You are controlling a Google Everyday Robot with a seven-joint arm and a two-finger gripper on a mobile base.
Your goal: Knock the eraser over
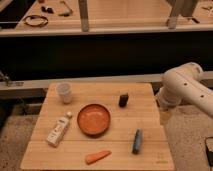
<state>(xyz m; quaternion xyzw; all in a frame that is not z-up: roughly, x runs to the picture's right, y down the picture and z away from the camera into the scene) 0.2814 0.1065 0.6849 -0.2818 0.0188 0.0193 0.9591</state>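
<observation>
The eraser (pixel 123 99) is a small black block standing upright on the wooden table (pixel 145 155), at the back right, just right of the orange bowl (pixel 93 119). My white arm (pixel 182 85) comes in from the right. My gripper (pixel 164 116) hangs at the table's right edge, to the right of the eraser and a little nearer the front, apart from it.
A white cup (pixel 64 92) stands at the back left. A white bottle (pixel 58 129) lies at the left. A slim blue-grey stick (pixel 136 141) lies at the front right. An orange carrot-shaped piece (pixel 97 156) lies at the front. A shelf edge (pixel 100 80) runs behind the table.
</observation>
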